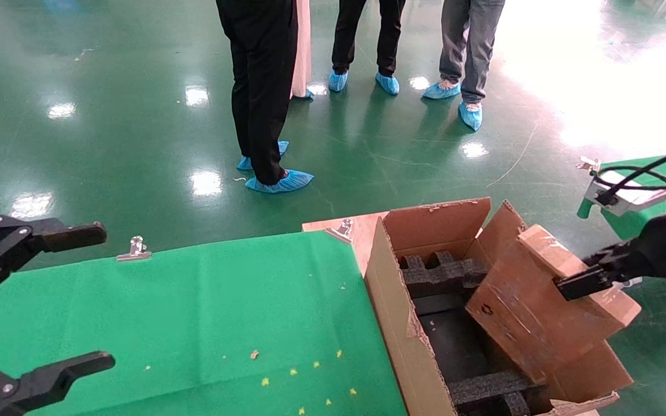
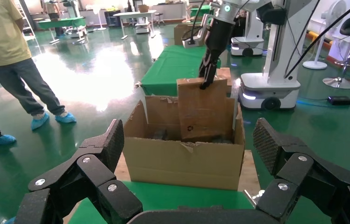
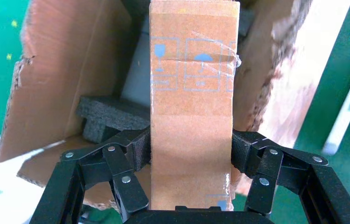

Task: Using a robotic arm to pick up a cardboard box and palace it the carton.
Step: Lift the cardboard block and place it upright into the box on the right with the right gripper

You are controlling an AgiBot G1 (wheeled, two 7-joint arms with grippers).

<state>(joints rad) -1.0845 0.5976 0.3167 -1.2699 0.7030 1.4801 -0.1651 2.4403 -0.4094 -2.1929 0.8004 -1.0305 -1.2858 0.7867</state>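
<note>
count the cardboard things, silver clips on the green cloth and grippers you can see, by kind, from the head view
Cardboard: 2, the cardboard box and the carton
Silver clips: 2, one at the green cloth's far edge, one at its far corner
Grippers: 2, left gripper with jaws open, right gripper shut on the cardboard box
Total: 6

Bright overhead light — white glare on the glossy floor (image 1: 587, 69).

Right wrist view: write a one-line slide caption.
Right gripper clamps the slim cardboard box above the open carton with black foam blocks.
</note>
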